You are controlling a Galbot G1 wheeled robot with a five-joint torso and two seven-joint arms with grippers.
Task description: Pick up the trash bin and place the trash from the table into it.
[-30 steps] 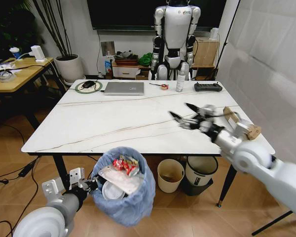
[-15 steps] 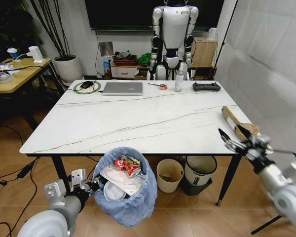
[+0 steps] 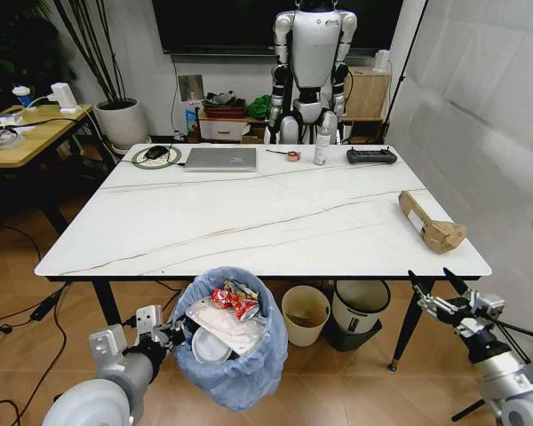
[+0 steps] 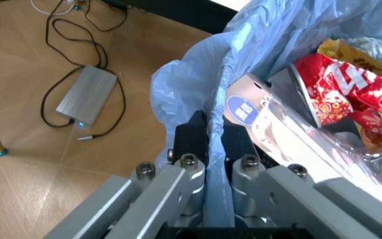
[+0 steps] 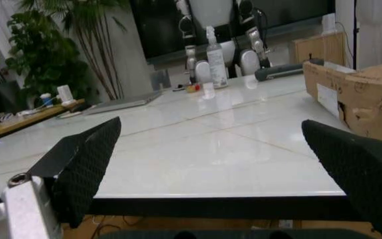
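The left pincer (image 3: 164,335) stays clamped on the trash bin (image 3: 233,337) rim, below the desk (image 3: 249,213) edge. The right pincer (image 3: 437,290), spread wide, has dropped below the desk's right corner, leaving the brown paper bag (image 3: 432,222) there.

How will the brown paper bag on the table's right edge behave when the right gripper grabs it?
The brown paper bag is creased and dented at its near end, so it will probably crush rather than hold shape. It looks light and may slide on the smooth table if nudged. Lying flat, it is unlikely to roll. The right gripper is open below the table edge.
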